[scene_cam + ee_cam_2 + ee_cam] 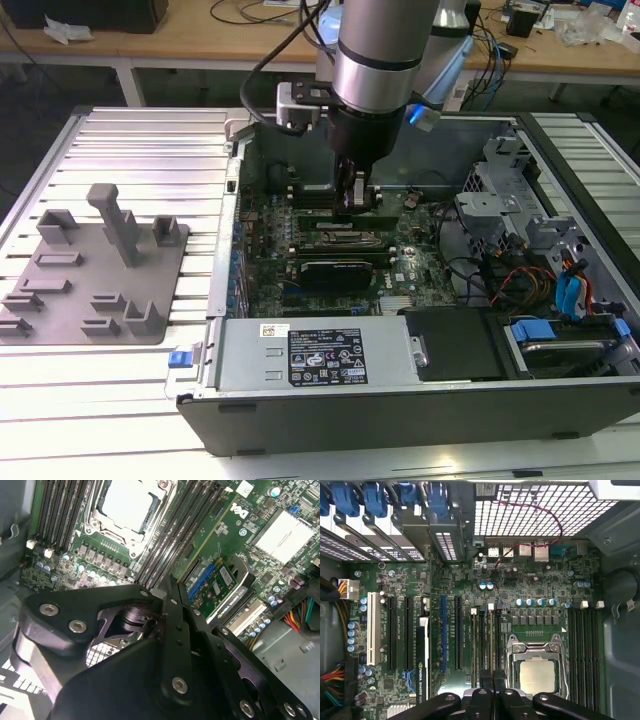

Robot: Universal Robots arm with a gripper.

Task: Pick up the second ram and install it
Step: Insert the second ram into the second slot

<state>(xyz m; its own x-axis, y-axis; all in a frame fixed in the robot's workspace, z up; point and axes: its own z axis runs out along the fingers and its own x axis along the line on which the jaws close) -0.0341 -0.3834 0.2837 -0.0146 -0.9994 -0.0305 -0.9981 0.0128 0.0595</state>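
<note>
— Second ram (202, 542), where is it? I can't pick it out.

— Down in the machine, I'd say. See that thin green strip standing on edge among the black memory slots (474, 650), beside the processor socket (536, 672)? It lines up with the end effector (493, 692), which hangs right over the middle of it.

— Held, or let go?

— The two fingers (480, 702) are drawn together, with barely a slit between them. Whether they nip the board's edge or simply bear down on it, I can't tell from here. My guess is it stands upright because that's the only way it goes into a slot, and the arm reaches straight down for the same reason.

— And the grey thing off to the side?

— A fixture plate (90, 270) with blocks and a post, on the exterior view's left, well apart from the computer case (400, 420). I'd judge it's there to hold parts at a known spot.

— Everything sits on that ribbed metal?

— Yes, a slatted aluminium surface (150, 150). The case lies on its side, open upward, so the arm can reach in. Behind runs a wooden surface (150, 40) strewn with cables.
</note>
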